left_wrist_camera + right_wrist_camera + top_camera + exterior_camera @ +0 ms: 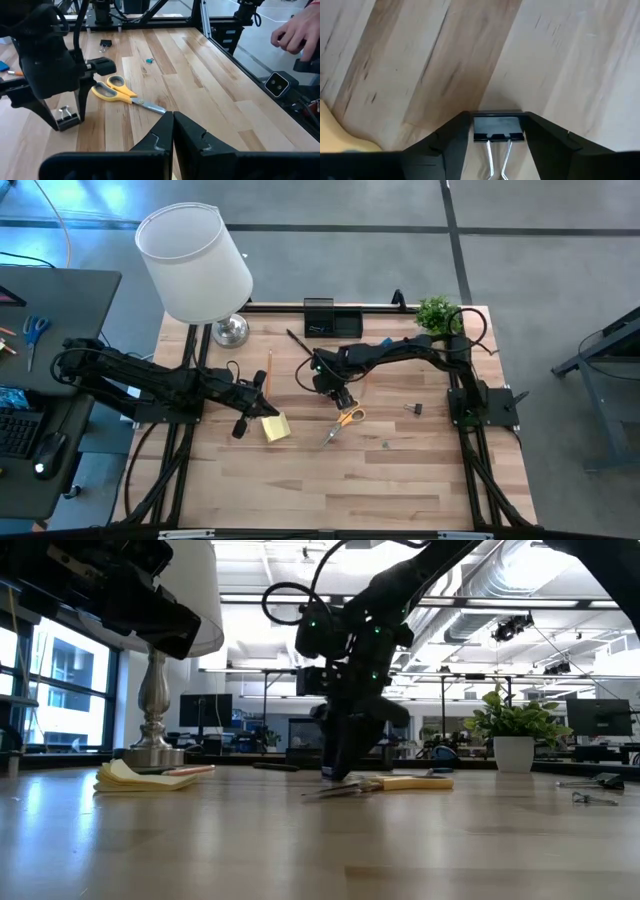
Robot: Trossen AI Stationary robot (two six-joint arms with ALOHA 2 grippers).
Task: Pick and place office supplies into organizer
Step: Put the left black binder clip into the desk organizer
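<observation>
My right gripper [497, 117] points down at the table's middle, its open fingers on either side of a small black binder clip [498, 128] that lies flat on the wood [67, 120]. The orange-handled scissors [345, 420] lie just beside it. My left gripper [173, 116] is shut and empty, above the table near the yellow sticky-note pad [276, 427]. The black organizer [330, 320] stands at the far edge. An orange pencil [270, 365] and a black pen [298, 340] lie in front of it. My right gripper comes at the binder clip from above, one finger [452, 137] beside each short end of the clip's black body [480, 129]. The clip rests on the table, its wire handles toward the wrist. Whether the fingers touch it, I cannot tell.
A white-shaded lamp [195, 260] stands at the far left and a small green plant [437, 313] at the far right. Another binder clip [413, 409] lies toward the right edge. A person's hand [295, 32] shows beyond the table.
</observation>
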